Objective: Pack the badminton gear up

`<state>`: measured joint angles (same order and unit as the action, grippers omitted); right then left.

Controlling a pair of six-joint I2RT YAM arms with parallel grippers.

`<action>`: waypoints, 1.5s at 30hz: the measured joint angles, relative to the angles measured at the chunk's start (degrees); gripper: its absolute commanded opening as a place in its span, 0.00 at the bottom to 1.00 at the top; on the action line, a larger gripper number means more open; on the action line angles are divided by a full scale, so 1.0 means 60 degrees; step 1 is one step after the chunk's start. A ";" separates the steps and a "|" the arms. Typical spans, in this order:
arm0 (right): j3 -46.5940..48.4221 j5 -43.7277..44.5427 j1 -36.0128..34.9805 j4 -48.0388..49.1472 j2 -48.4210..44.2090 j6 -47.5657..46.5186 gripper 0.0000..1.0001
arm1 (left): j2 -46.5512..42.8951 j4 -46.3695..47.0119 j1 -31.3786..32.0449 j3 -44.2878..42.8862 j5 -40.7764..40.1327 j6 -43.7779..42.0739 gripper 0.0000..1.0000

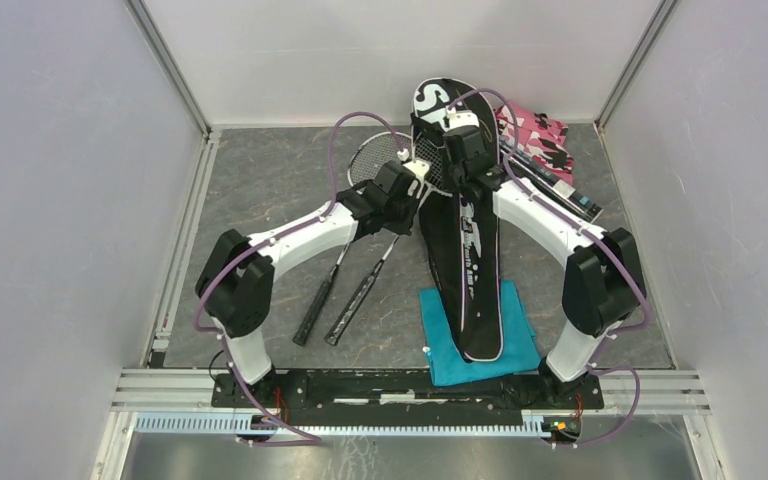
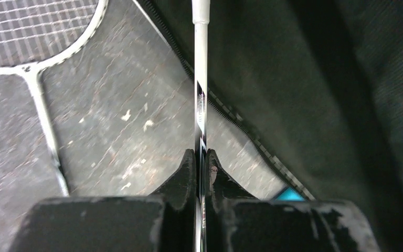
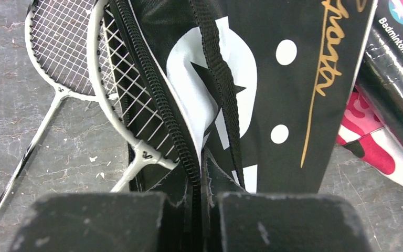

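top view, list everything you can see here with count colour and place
racquets: two, silver heads and black handles, left of the bag, one head tucked under the bag's open edge
bag: one, black with white print, centre, lying lengthwise
tube: one, black, just right of the bag's far end
cloth: one, teal, under the bag's near end
fabric: one, pink, black and white camouflage, far right corner, partly under the tube
table: one, grey, under everything
left gripper: one, black, shut on a racquet's shaft
right gripper: one, black, shut on the bag's zip edge
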<state>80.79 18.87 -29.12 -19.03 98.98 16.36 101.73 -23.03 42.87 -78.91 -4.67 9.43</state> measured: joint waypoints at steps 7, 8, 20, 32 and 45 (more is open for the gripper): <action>0.0015 -0.1031 0.0601 -0.0004 0.0215 0.0390 0.00 | 0.0776 0.2306 -0.0007 0.0317 0.0980 0.1202 0.14; 0.0015 -0.1195 0.0696 -0.0007 0.0248 0.0419 0.00 | 0.0958 0.2619 -0.0007 0.0310 0.1177 0.1351 0.16; 0.0015 -0.3450 0.1712 0.0146 0.0386 0.0772 0.00 | 0.2080 0.4834 -0.0076 0.0503 0.3912 0.2415 0.48; 0.0011 -0.4623 0.2306 0.0375 0.0386 0.1027 0.00 | 0.1464 0.5515 -0.0080 0.2331 0.5588 0.2463 0.67; -0.0051 -0.5074 0.2401 0.0484 0.0372 0.0998 0.00 | 0.1067 0.6207 -0.0087 0.3249 0.6721 0.2947 0.23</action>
<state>80.49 -11.57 -14.72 -16.12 101.21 22.35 108.14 14.22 42.35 -59.42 35.66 27.11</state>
